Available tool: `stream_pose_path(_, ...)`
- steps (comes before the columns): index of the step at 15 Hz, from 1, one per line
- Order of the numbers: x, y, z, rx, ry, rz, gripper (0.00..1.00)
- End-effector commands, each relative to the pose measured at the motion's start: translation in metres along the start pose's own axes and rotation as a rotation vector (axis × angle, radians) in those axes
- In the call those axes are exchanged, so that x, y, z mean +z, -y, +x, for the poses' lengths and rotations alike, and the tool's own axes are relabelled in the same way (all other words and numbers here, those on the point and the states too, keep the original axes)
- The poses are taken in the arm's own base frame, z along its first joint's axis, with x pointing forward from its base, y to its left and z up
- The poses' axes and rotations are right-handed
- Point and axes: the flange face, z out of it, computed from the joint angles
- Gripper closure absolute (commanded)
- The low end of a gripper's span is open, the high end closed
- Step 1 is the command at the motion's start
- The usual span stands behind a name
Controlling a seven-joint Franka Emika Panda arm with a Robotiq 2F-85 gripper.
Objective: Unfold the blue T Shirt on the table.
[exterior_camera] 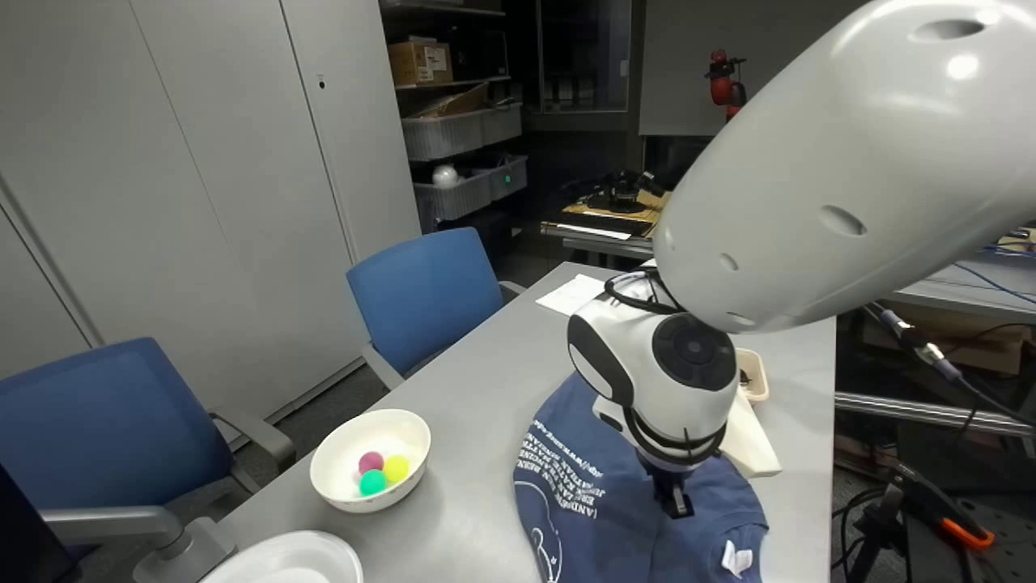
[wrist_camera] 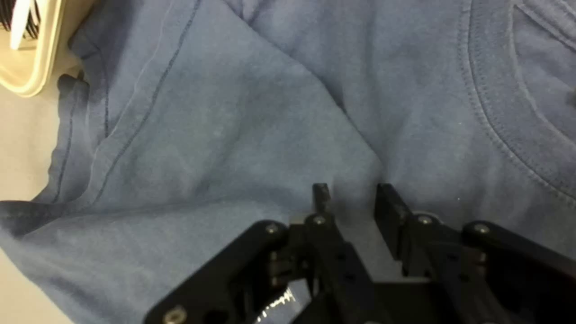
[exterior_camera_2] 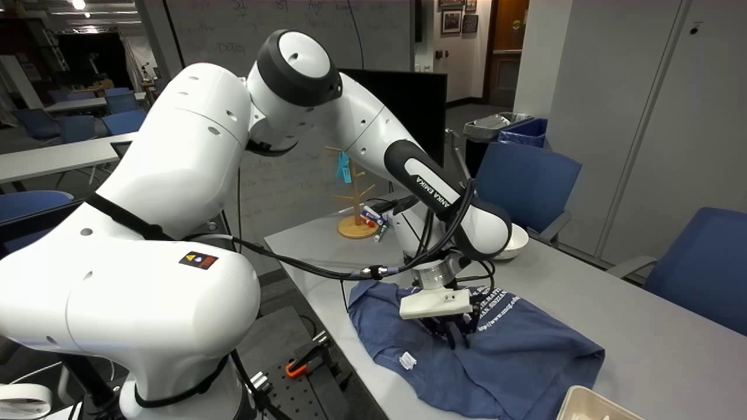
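The blue T-shirt lies rumpled and partly folded on the grey table, in both exterior views (exterior_camera: pixel 591 486) (exterior_camera_2: pixel 525 356) and across the wrist view (wrist_camera: pixel 216 117). White print shows on one part, and a white tag sits near its collar (exterior_camera_2: pixel 407 360). A fold edge runs across the cloth in the wrist view and ends near the fingertips. My gripper (wrist_camera: pixel 351 191) points down at the shirt with its fingers apart, cloth showing between them. It also shows in the exterior views (exterior_camera: pixel 673 502) (exterior_camera_2: pixel 458 339). Whether the fingertips touch the cloth I cannot tell.
A white bowl (exterior_camera: pixel 340 445) with coloured balls and a white plate (exterior_camera: pixel 295 559) stand beside the shirt. A beige container (exterior_camera_2: pixel 592 402) stands at the shirt's edge, also in the wrist view (wrist_camera: pixel 38 81). A wooden stand (exterior_camera_2: pixel 355 226) with markers is at the table's far end.
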Motion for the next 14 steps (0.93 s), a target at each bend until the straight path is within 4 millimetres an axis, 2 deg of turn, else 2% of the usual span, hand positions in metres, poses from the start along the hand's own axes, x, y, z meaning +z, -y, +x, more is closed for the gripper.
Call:
stream_pose_path(1, 0.001, -0.005, 0.001, 0.006, -0.002, -0.027, 0.98)
stream_pose_path(6, -0.002, -0.013, 0.003, 0.051, -0.008, -0.043, 0.99)
stream_pose_path(10, -0.039, -0.034, 0.002, -0.053, 0.066, -0.070, 0.99)
stream_pose_path(13, -0.063, -0.043, 0.008, -0.114, 0.092, -0.054, 0.99)
stream_pose_path(14, -0.066, -0.042, 0.010, -0.128, 0.095, -0.036, 0.72)
